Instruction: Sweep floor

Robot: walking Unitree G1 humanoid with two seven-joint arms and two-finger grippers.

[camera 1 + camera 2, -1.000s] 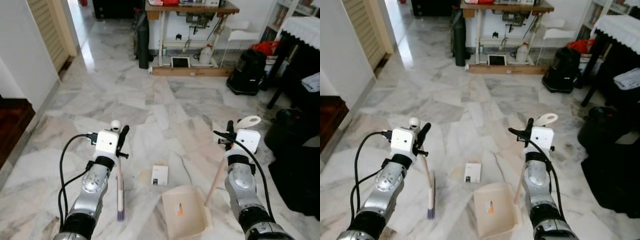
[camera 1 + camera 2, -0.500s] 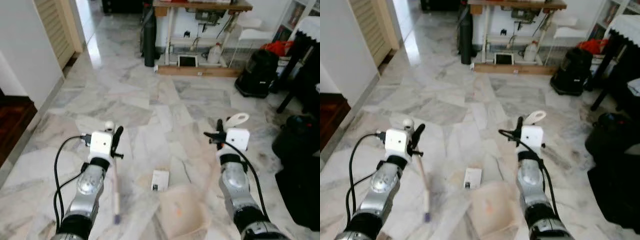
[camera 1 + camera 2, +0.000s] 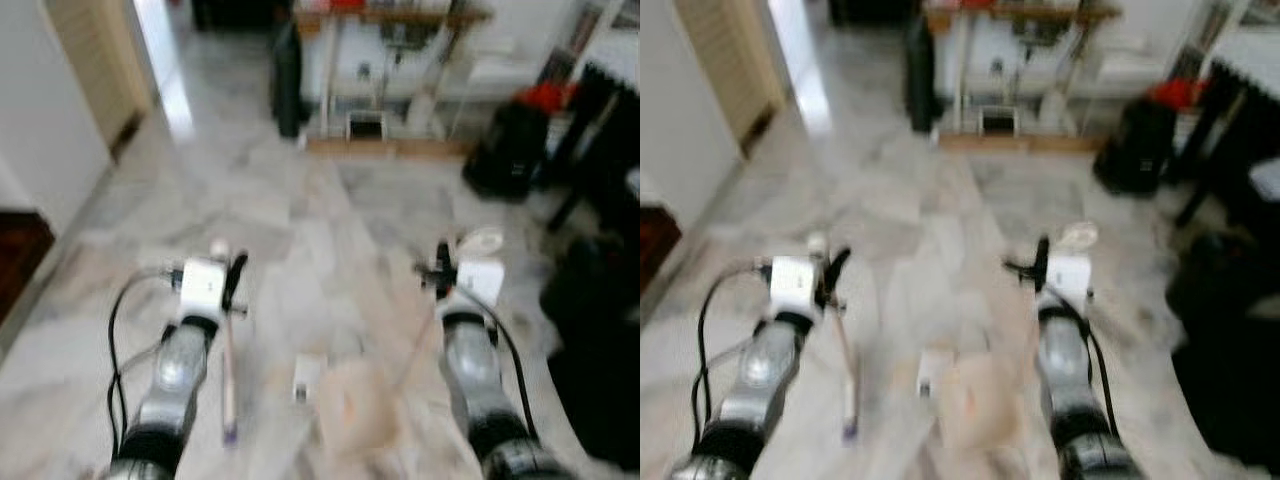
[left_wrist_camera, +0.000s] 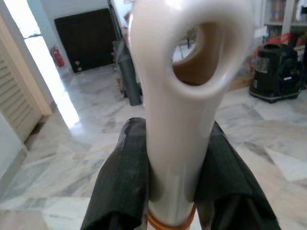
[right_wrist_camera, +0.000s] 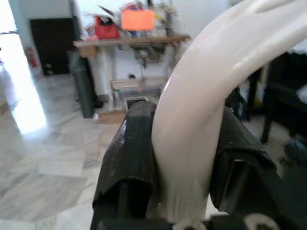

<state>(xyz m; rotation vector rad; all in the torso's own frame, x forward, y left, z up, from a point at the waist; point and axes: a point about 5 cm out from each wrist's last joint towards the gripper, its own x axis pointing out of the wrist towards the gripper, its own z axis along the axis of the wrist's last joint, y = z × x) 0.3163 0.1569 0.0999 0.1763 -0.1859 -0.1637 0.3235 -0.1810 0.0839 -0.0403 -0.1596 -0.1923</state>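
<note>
The head views are blurred. My left gripper is shut on the pale handle of a broom, whose purple brush end rests on the marble floor. The left wrist view shows that handle's looped top clamped between the black fingers. My right gripper is shut on the long handle of a beige dustpan that sits on the floor between the arms. In the right wrist view the curved white handle sits between the fingers. A small white card lies just left of the pan.
A wooden table with clutter under it stands at the back. A black vacuum and dark furniture line the right side. A white wall and a dark wooden floor are on the left.
The whole picture has shifted and blurred, so the camera is moving. Both grippers keep their hold. The dustpan now sits closer to the white card.
</note>
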